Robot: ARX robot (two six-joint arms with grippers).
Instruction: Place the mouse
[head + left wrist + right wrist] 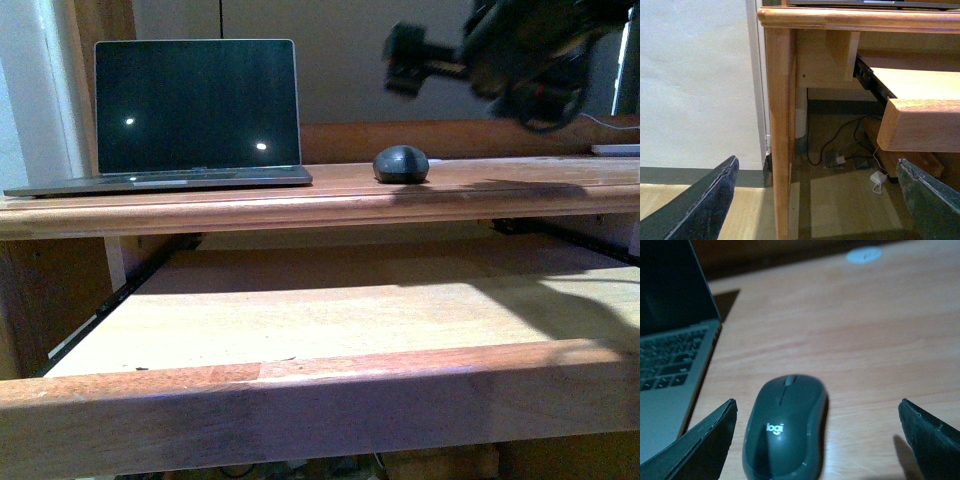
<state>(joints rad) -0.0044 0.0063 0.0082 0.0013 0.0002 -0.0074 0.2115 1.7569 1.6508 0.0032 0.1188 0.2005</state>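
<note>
The mouse (401, 164), a small dark grey dome, rests on the wooden desk top (480, 185) to the right of the laptop (195, 105). In the right wrist view the mouse (785, 430) lies flat on the wood with its logo lit, closer to one finger than to the other. My right gripper (816, 407) is open, and neither finger touches the mouse. In the front view the right gripper (402, 60) is blurred and hangs above the mouse. My left gripper (816, 170) is open and empty, low beside the desk leg (777, 125).
The laptop keyboard (670, 360) lies right beside the mouse. A pulled-out wooden tray (330, 310) sits below the desk top, with its front rail (320, 400) nearest me. Cables and a white plug (877, 179) lie on the floor under the desk. A wall (695, 80) is beside the leg.
</note>
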